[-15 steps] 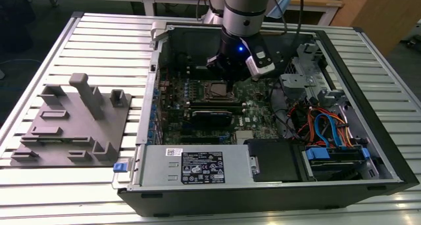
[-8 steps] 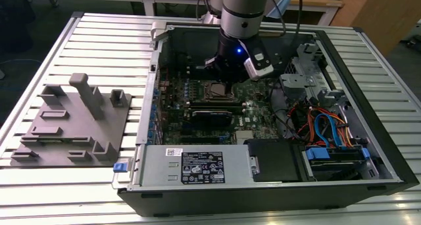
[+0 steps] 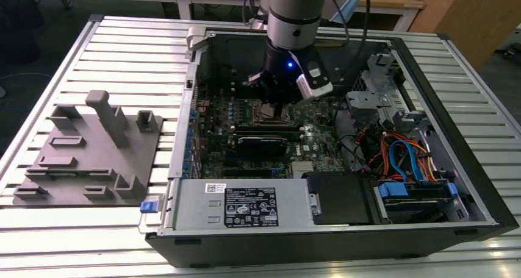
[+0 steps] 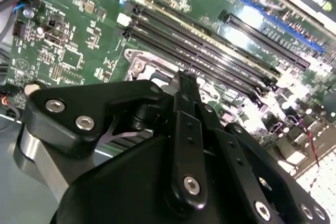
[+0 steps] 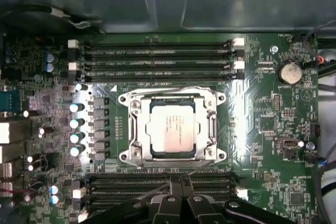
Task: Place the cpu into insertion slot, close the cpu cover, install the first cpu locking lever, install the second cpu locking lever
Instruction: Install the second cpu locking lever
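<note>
in the first wrist view we see the gripper (image 5: 180,182) fingers pressed together, holding nothing, their tips just beside the socket edge. past them the cpu (image 5: 170,128) sits in the insertion slot (image 5: 211,153), the cpu cover (image 5: 212,128) down around it. both locking levers are hard to make out.

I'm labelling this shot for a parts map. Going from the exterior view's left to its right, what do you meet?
Grey fixture block → silver power supply box → gripper over the green circuit board → blue and orange cables.
</note>
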`<state>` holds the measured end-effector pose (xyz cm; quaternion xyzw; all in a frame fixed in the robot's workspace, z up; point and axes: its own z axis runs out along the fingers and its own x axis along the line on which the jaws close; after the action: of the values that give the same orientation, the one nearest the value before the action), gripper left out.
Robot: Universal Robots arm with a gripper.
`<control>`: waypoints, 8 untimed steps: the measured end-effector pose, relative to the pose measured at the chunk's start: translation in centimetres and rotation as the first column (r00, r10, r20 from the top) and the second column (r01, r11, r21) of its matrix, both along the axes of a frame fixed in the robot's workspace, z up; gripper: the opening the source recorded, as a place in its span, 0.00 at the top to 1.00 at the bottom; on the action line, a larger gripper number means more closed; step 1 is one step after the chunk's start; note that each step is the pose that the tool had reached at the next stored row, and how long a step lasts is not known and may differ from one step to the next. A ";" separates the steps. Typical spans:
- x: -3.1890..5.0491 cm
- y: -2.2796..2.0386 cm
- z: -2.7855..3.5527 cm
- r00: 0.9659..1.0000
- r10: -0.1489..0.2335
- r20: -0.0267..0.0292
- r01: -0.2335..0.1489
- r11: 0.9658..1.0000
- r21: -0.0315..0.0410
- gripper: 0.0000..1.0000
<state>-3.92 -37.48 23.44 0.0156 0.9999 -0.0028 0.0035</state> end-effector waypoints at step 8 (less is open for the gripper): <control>-0.53 -0.36 -0.44 1.000 0.000 -0.005 0.000 1.000 0.019 0.89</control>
<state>-4.45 -37.84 23.00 0.0157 0.9999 0.0065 0.0007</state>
